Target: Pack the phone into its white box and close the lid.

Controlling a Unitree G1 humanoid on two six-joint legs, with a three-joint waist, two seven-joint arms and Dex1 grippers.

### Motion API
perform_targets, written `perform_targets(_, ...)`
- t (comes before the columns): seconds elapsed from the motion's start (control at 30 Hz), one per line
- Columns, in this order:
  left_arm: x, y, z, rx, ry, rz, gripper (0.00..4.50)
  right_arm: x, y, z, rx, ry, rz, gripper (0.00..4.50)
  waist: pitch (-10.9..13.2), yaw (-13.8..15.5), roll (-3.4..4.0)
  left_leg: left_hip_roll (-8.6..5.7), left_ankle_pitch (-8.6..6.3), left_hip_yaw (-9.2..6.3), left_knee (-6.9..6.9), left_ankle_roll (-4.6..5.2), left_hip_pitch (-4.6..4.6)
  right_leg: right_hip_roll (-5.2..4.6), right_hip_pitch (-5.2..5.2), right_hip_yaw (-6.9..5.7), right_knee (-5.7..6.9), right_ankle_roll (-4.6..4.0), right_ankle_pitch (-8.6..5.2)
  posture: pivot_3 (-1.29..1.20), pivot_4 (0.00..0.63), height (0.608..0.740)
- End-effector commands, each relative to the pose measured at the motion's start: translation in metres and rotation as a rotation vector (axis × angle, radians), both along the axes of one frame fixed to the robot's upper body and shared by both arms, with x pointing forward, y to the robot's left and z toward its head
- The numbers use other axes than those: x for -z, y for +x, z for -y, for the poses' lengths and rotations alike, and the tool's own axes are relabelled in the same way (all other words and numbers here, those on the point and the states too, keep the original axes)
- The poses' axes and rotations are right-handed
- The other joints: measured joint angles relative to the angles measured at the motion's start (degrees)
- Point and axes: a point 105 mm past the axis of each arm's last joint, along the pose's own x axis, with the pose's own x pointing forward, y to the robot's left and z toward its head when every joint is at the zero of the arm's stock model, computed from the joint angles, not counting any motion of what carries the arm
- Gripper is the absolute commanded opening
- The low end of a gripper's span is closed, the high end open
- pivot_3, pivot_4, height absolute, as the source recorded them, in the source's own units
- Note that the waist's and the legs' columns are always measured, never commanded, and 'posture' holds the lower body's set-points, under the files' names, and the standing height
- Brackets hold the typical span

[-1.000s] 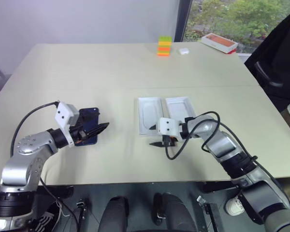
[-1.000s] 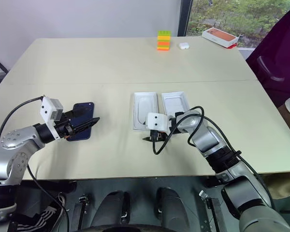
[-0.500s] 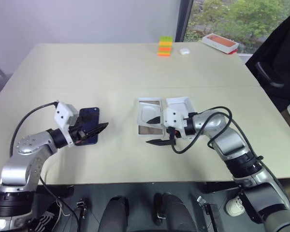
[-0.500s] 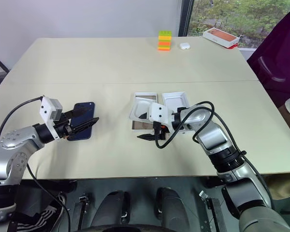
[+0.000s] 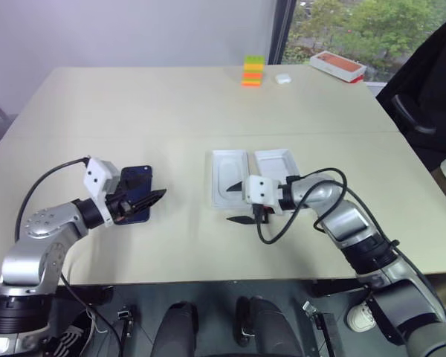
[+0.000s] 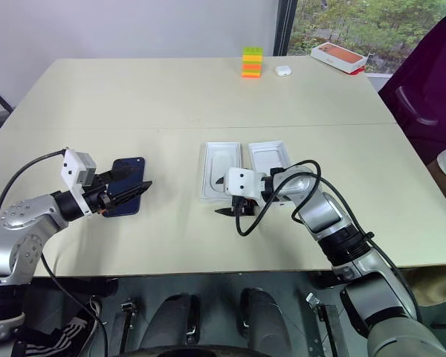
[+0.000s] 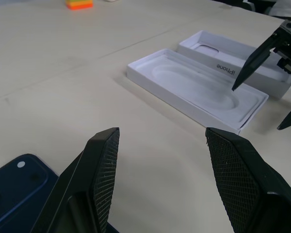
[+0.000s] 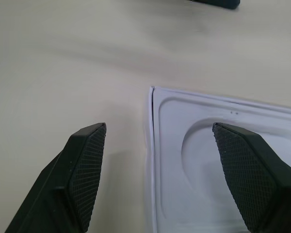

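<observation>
Left eye view: insert drops flat again in the white box; right jaws open empty, left jaws too, phone unpacked.

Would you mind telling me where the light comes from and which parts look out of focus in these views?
Eye views: soft daylight from the window behind the table, faint shadows, the trees outside washed bright. Left wrist view: the near fingers look soft, the white insert sharper. Right wrist view: the fingers sharp, the far table hazy.
</observation>
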Motion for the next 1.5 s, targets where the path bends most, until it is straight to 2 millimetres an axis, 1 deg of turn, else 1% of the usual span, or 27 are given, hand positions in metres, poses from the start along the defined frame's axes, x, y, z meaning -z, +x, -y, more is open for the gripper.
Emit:
perform_targets(0.03, -0.013, -0.001, 0.000, 0.007, 0.002, 0.049, 3.00, -0.014, 0.002, -0.004, 0.007, 0.051, 0.030, 3.66, 0.0, 0.0, 0.00, 0.00, 0.00, 0.00, 0.00, 0.00, 0.00, 0.00, 0.00, 0.00, 0.00, 0.00, 0.00, 0.00, 0.150, 0.740)
perform_targets(0.13, -0.013, -0.001, 0.000, 0.009, 0.006, 0.049, 3.00, -0.015, 0.004, -0.004, 0.016, 0.052, 0.039, 3.66, 0.0, 0.0, 0.00, 0.00, 0.00, 0.00, 0.00, 0.00, 0.00, 0.00, 0.00, 0.00, 0.00, 0.00, 0.00, 0.00, 0.150, 0.740)
perform_targets(0.4, -0.012, -0.001, -0.003, -0.004, -0.006, 0.032, 3.00, -0.033, 0.004, -0.015, 0.032, 0.184, -0.020, 3.66, 0.0, 0.0, 0.00, 0.00, 0.00, 0.00, 0.00, 0.00, 0.00, 0.00, 0.00, 0.00, 0.01, -0.01, 0.01, 0.00, 0.150, 0.740)
perform_targets(0.5, -0.018, 0.003, -0.017, -0.054, -0.078, -0.008, 3.00, -0.040, 0.005, -0.023, 0.036, 0.234, -0.031, 3.66, 0.0, -0.1, 0.00, 0.01, 0.00, -0.01, 0.00, 0.00, 0.00, 0.00, 0.00, 0.00, 0.01, -0.01, 0.01, 0.00, 0.150, 0.740)
perform_targets(0.53, -0.020, 0.006, -0.025, -0.084, -0.109, -0.028, 3.00, -0.043, 0.007, -0.028, 0.043, 0.251, -0.030, 3.66, 0.0, -0.2, 0.00, 0.01, 0.00, -0.01, 0.00, 0.00, 0.00, 0.01, 0.00, 0.00, 0.02, -0.01, 0.01, 0.00, 0.150, 0.740)
perform_targets(0.57, -0.021, 0.008, -0.031, -0.103, -0.128, -0.040, 3.00, -0.044, 0.007, -0.031, 0.045, 0.260, -0.029, 3.15, 0.0, -0.2, 0.00, 0.02, 0.00, -0.02, 0.00, 0.00, 0.00, 0.02, -0.01, 0.00, 0.03, -0.01, 0.00, 0.00, 0.150, 0.740)
perform_targets(0.6, -0.022, 0.009, -0.039, -0.128, -0.164, -0.065, 3.00, -0.043, 0.009, -0.034, 0.051, 0.262, -0.022, 2.82, 0.0, -0.3, 0.00, 0.02, 0.00, -0.03, 0.00, 0.00, 0.00, 0.03, -0.02, -0.01, 0.05, 0.00, 0.00, 0.00, 0.150, 0.740)
perform_targets(0.63, -0.023, 0.011, -0.046, -0.150, -0.199, -0.092, 3.00, -0.042, 0.011, -0.037, 0.059, 0.255, -0.004, 2.35, 0.0, -0.3, 0.00, 0.02, 0.00, -0.04, 0.00, 0.00, 0.00, 0.04, -0.02, -0.01, 0.06, 0.00, 0.00, 0.00, 0.150, 0.740)
perform_targets(0.7, -0.025, 0.014, -0.056, -0.186, -0.229, -0.112, 3.00, -0.042, 0.013, -0.045, 0.057, 0.250, 0.026, 1.31, 0.0, -0.3, 0.00, 0.01, 0.00, -0.03, 0.00, 0.00, 0.00, 0.02, -0.02, -0.01, 0.08, 0.00, 0.00, 0.00, 0.150, 0.740)
perform_targets(0.77, -0.026, 0.016, -0.063, -0.213, -0.263, -0.154, 3.00, -0.045, 0.015, -0.054, 0.060, 0.268, 0.036, 0.25, 0.0, -0.4, 0.00, 0.00, 0.00, -0.02, 0.00, 0.00, 0.00, 0.00, -0.02, -0.01, 0.06, 0.00, 0.00, 0.00, 0.150, 0.740)
perform_targets(0.8, -0.028, 0.017, -0.066, -0.225, -0.284, -0.165, 3.00, -0.046, 0.018, -0.057, 0.066, 0.255, 0.085, 0.04, 0.0, -0.5, 0.00, 0.00, 0.00, -0.01, 0.00, 0.00, 0.00, -0.02, -0.02, 0.00, 0.06, 0.00, 0.00, 0.00, 0.150, 0.740)
perform_targets(0.87, -0.029, 0.019, -0.069, -0.244, -0.318, -0.188, 3.00, -0.047, 0.021, -0.061, 0.072, 0.243, 0.145, 0.04, 0.0, -0.4, 0.00, 0.00, 0.00, -0.02, 0.00, 0.00, -0.01, -0.03, -0.02, 0.00, 0.07, 0.00, 0.01, 0.00, 0.150, 0.740)
perform_targets(1.0, -0.021, 0.022, -0.096, -0.349, -0.400, -0.290, 3.00, -0.045, 0.026, -0.080, 0.097, 0.253, 0.196, 0.04, 0.0, -0.9, -0.01, -0.01, 0.00, -0.03, 0.00, 0.00, 0.00, -0.03, -0.02, 0.00, 0.10, 0.01, 0.00, 0.00, 0.150, 0.740)
perform_targets(1.03, -0.021, 0.023, -0.100, -0.359, -0.448, -0.313, 3.00, -0.045, 0.026, -0.084, 0.103, 0.270, 0.196, 0.04, 0.0, -1.2, -0.01, 0.00, 0.00, -0.04, 0.00, 0.00, 0.00, -0.02, -0.03, -0.01, 0.10, 0.00, 0.01, 0.00, 0.150, 0.740)
perform_targets(1.07, -0.016, 0.023, -0.105, -0.380, -0.457, -0.347, 3.00, -0.045, 0.025, -0.088, 0.099, 0.272, 0.214, 0.04, 0.0, -1.4, -0.01, 0.00, 0.00, -0.04, 0.00, -0.01, 0.00, -0.02, -0.03, -0.01, 0.14, 0.00, 0.00, 0.00, 0.150, 0.740)
perform_targets(1.17, 0.000, 0.021, -0.118, -0.442, -0.407, -0.419, 3.00, -0.045, 0.026, -0.099, 0.094, 0.275, 0.244, 0.04, 0.0, -1.6, -0.01, 0.00, 0.00, -0.03, 0.00, -0.01, 0.00, -0.05, -0.07, 0.00, 0.24, 0.00, 0.00, 0.00, 0.150, 0.740)
perform_targets(1.23, 0.008, 0.019, -0.121, -0.447, -0.417, -0.472, 3.00, -0.043, 0.030, -0.106, 0.108, 0.262, 0.256, 0.04, 0.0, -1.7, -0.01, 0.00, 0.01, -0.02, 0.00, -0.01, 0.01, -0.05, -0.08, 0.00, 0.27, 0.00, 0.01, 0.00, 0.150, 0.740)
perform_targets(1.33, 0.021, 0.020, -0.123, -0.464, -0.363, -0.501, 3.00, -0.037, 0.031, -0.114, 0.115, 0.245, 0.243, 0.04, 0.0, -1.6, -0.01, 0.00, 0.01, -0.03, 0.00, -0.01, 0.01, -0.06, -0.11, 0.00, 0.32, -0.01, 0.00, 0.00, 0.150, 0.740)
perform_targets(1.37, 0.024, 0.019, -0.121, -0.456, -0.384, -0.533, 3.00, -0.033, 0.030, -0.118, 0.098, 0.222, 0.263, 0.04, 0.0, -1.5, -0.02, 0.00, 0.01, -0.03, 0.00, -0.01, 0.01, -0.06, -0.11, 0.00, 0.32, -0.01, 0.00, 0.00, 0.150, 0.740)
perform_targets(1.43, 0.027, 0.019, -0.117, -0.433, -0.416, -0.569, 3.00, -0.025, 0.027, -0.126, 0.082, 0.202, 0.250, 0.04, 0.0, -1.5, -0.03, 0.00, 0.01, -0.03, 0.00, -0.01, 0.01, -0.09, -0.10, 0.00, 0.32, -0.01, 0.00, 0.00, 0.150, 0.740)
perform_targets(1.5, 0.036, 0.019, -0.111, -0.407, -0.449, -0.637, 3.00, -0.017, 0.017, -0.138, 0.013, 0.173, 0.186, 0.04, 0.0, -1.5, -0.04, -0.02, 0.01, -0.02, 0.00, -0.02, 0.00, -0.12, -0.10, 0.00, 0.33, -0.01, 0.01, 0.00, 0.150, 0.740)
